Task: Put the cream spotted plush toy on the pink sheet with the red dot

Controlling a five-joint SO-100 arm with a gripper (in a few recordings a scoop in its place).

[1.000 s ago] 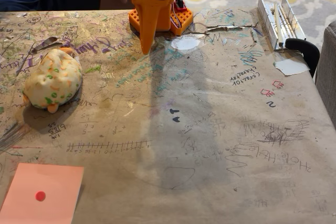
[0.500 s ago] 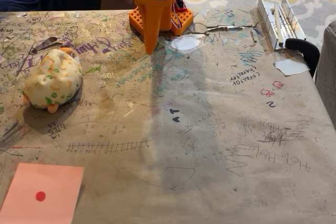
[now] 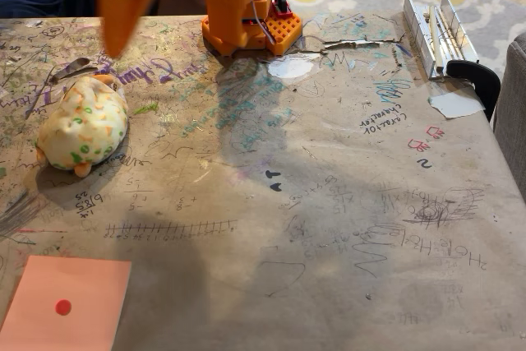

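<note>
The plush [image 3: 82, 127] is lying at the left of the table [image 3: 329, 228], about nine o'clock from the table's middle, its long axis running from seven o'clock up to one o'clock. An orange nub is poking out at its lower edge and another at its top; which end is the head, I cannot tell. Orange and green spots are showing all over its cream body.

Straight down at six o'clock from it, well apart, the pink sheet [image 3: 64, 306] is lying flat at the bottom left corner, its red dot [image 3: 63, 307] sitting near the middle, nothing resting on it.

Up at twelve o'clock from the plush, the orange gripper [image 3: 115, 39] is hanging blurred, tip pointing down, apart from the toy. It is carrying nothing; whether the claw is parted or closed, I cannot tell.

The arm's base [image 3: 242, 10] is standing at the table's far edge. The brown paper covering is scribbled all over; "CARACTOR CHARACTER" [image 3: 385, 118] is reading upside down at right, and "HOTE" further down. A white scrap [image 3: 457, 104] is lying at two o'clock beside a black clamp [image 3: 477, 78].
</note>
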